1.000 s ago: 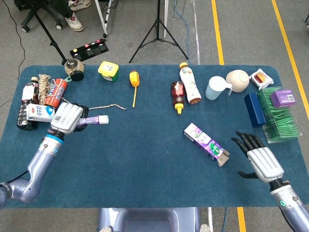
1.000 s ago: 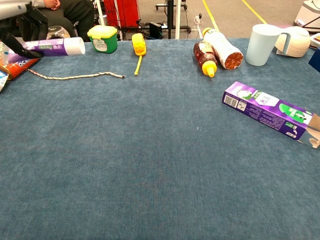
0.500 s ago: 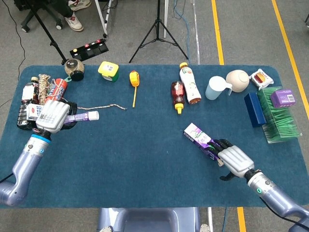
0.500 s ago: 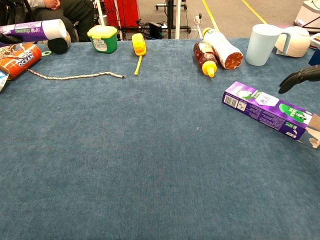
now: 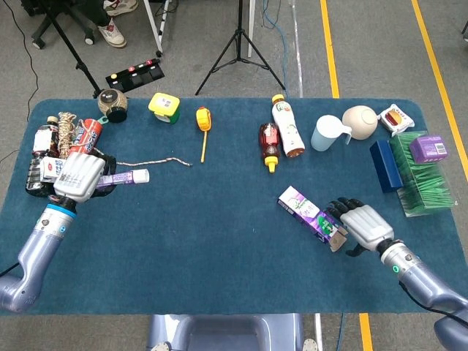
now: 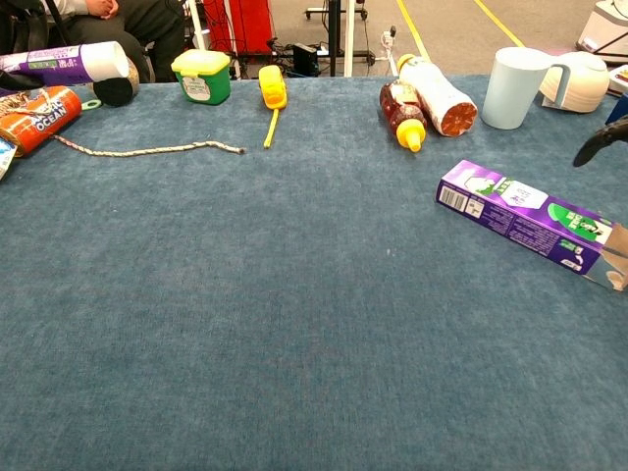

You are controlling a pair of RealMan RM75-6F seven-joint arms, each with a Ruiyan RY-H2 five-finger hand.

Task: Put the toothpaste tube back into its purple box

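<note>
— Where is the toothpaste tube [image 5: 124,176] found, taking the purple box [image 5: 313,217] as the mark?

— It is held well to the left of the purple box, above the far-left part of the blue table [image 5: 212,241], with its white cap pointed toward the box. The fingers of the left hand [image 5: 79,175] are wrapped around its rear end. In the chest view the tube [image 6: 69,63] is seen raised over the red can [image 6: 37,115].

— And the box itself?

— It is laid flat on the table, set at a slant, its open flap end turned toward the right hand [image 5: 362,223]. That hand is placed just beside this end, fingers loosely spread; whether the flap is touched cannot be told. Nothing is seen gripped in it.
</note>
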